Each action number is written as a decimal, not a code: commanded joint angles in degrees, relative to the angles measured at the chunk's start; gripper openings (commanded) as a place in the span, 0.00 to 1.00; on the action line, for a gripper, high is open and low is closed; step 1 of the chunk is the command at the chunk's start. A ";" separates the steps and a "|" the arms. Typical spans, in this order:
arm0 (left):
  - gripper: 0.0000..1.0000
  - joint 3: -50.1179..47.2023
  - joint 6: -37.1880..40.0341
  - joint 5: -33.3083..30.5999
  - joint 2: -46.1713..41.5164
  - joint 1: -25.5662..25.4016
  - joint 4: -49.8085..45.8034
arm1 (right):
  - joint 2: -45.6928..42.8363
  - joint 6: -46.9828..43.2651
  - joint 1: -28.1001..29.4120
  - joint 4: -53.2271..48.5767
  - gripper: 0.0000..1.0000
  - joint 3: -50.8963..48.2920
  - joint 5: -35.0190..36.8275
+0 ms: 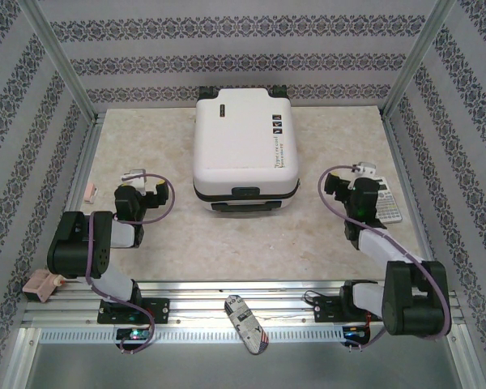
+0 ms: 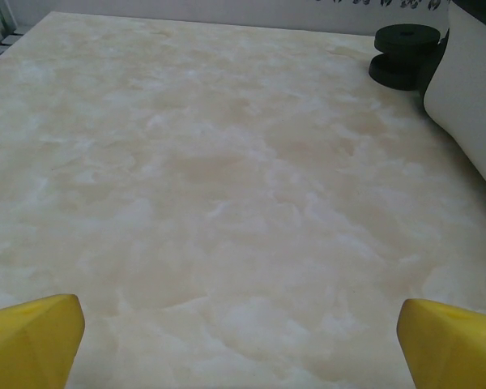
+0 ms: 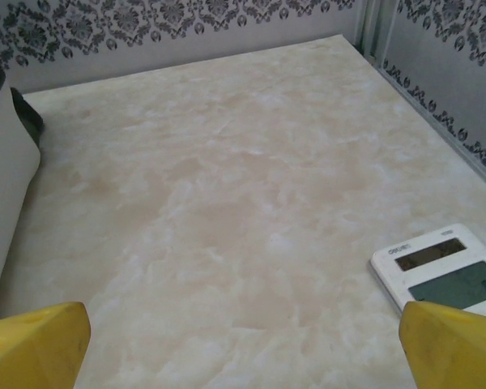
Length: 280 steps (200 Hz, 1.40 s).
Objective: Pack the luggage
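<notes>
The table [image 1: 227, 243], pale and marbled, spans the walled cell. The luggage [image 1: 245, 150] lies flat and closed at the far middle of it. Its white shell faces up, and a black zipper band runs round its near end. The left wrist view catches its white side [image 2: 470, 105] at the right edge, with two black wheels [image 2: 401, 53] beside it. The right wrist view shows its shell [image 3: 4, 186] at the left edge.

The left pincer [image 1: 138, 178] [image 2: 243, 356] hangs over bare table to the left of the luggage, apart from it. Its yellow fingers [image 2: 32, 340] are spread wide and hold nothing. The right pincer [image 1: 360, 172] [image 3: 243, 348] hangs to the right of the luggage, likewise spread and empty.

A white calculator [image 1: 386, 203] [image 3: 445, 271] lies on the table beside the right pincer, partly under that arm in the top view. A patterned oblong thing [image 1: 247, 324] rests on the near rail between the arm bases. A small pink block [image 1: 90, 190] sits at the table's left edge.
</notes>
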 commanded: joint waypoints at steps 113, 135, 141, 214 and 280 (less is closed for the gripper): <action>0.99 1.04 1.75 1.24 0.01 -0.60 0.95 | 17.62 -7.73 2.36 20.20 0.98 1.54 -6.81; 0.99 1.13 1.77 1.27 0.02 -0.60 0.88 | 17.83 -7.75 2.37 20.67 0.98 1.46 -6.81; 0.99 1.13 1.77 1.22 -0.02 -0.60 0.86 | 17.77 -7.84 2.43 20.55 0.98 1.46 -6.84; 0.99 1.13 1.84 1.24 0.00 -0.60 0.78 | 17.78 -7.82 2.44 20.46 0.98 1.46 -6.76; 0.99 1.12 1.83 1.21 -0.01 -0.61 0.77 | 17.82 -7.84 2.44 20.46 0.98 1.55 -6.80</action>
